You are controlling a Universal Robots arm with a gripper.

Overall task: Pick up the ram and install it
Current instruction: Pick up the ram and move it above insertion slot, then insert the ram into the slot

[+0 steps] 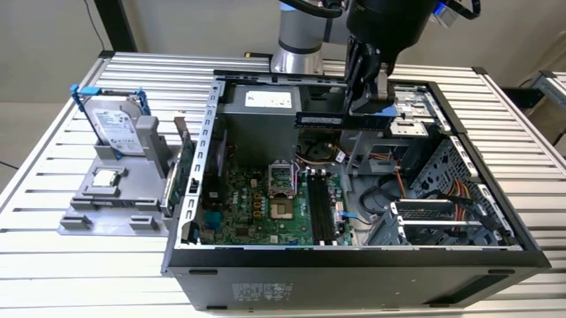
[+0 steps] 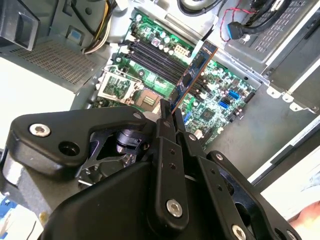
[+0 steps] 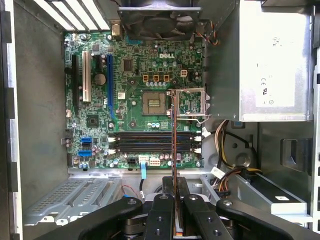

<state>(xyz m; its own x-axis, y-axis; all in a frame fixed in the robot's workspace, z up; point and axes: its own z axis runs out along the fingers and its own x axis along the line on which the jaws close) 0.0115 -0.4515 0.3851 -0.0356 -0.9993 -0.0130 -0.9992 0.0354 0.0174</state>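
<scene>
My end effector [image 1: 367, 111] is clamped on the ram [image 1: 340, 120], the long, narrow, dark blue-green circuit-board stick. I hold it in the air above the open black metal computer case [image 1: 354, 271], which lies on its side on the ribbed aluminium worktop [image 1: 53, 265]. In the exterior view the stick hangs level, just to the right of the grey metal power supply box [image 1: 256, 109] and clear of the green motherboard [image 1: 256, 205] below.

In the first wrist view the ram [image 3: 173, 145] shows edge-on as a thin line rising from my closed fingertips [image 3: 165, 187]. It crosses the row of long black memory slots [image 3: 150, 142] rather than lying along them, and it passes beside the square silver processor socket [image 3: 154, 103]. In the second wrist view the stick [image 2: 192, 75] juts out from my end effector [image 2: 166, 117], its row of black chips facing the camera, again angled across the slots [image 2: 155, 55].

Towards the exterior view's left, outside the case, a grey plastic fixture [image 1: 97, 212] on the worktop carries an upright silver hard drive in a blue frame [image 1: 115, 126] and a small square silver processor chip [image 1: 106, 177].
</scene>
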